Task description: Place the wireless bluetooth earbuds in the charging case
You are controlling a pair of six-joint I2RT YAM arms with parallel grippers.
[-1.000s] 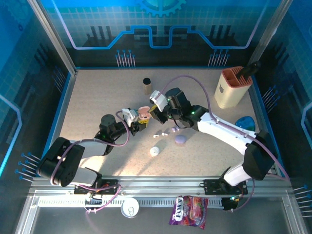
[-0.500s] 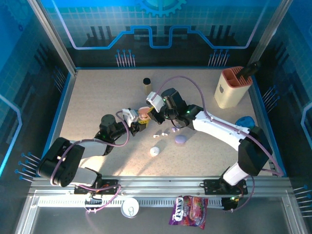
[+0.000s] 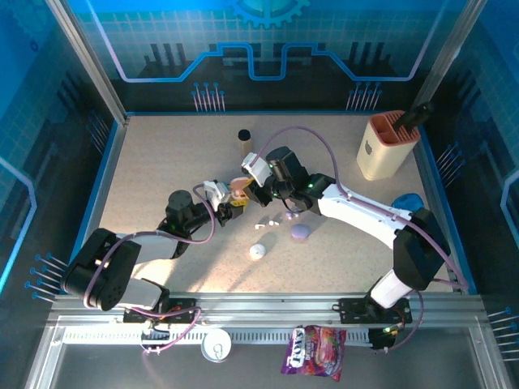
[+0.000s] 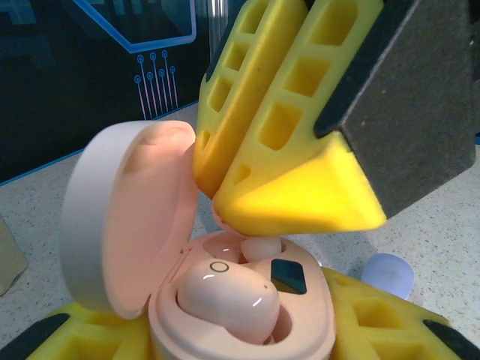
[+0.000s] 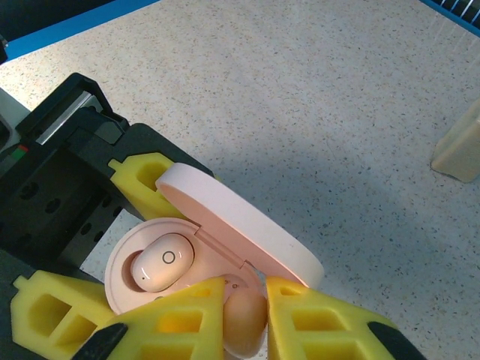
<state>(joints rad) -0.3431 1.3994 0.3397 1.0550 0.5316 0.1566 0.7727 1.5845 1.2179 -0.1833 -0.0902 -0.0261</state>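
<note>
Gripping entry: left end effector [image 4: 240, 337], fingers closed on the pink charging case [image 4: 315, 307], lid [image 4: 112, 217] hinged up, one earbud [image 4: 225, 296] seated inside. Directly above it: right end effector [image 5: 246, 296], narrowly closed, pinching a second earbud [image 5: 245, 322] just beside the seated one. Left arm low, elbow folded. Right arm outstretched diagonally, wrist pitched down. Farther off, on the base side of the right end effector: loose white earbuds [image 3: 261, 224] on the tabletop [image 3: 162, 162].

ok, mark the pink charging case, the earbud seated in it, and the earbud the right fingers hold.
pink charging case [image 5: 244, 225]: right wrist view, on the open lid.
seated earbud [image 5: 163, 262]: right wrist view, on its rounded back.
held earbud [image 5: 244, 319]: right wrist view, on its visible upper end.
</note>
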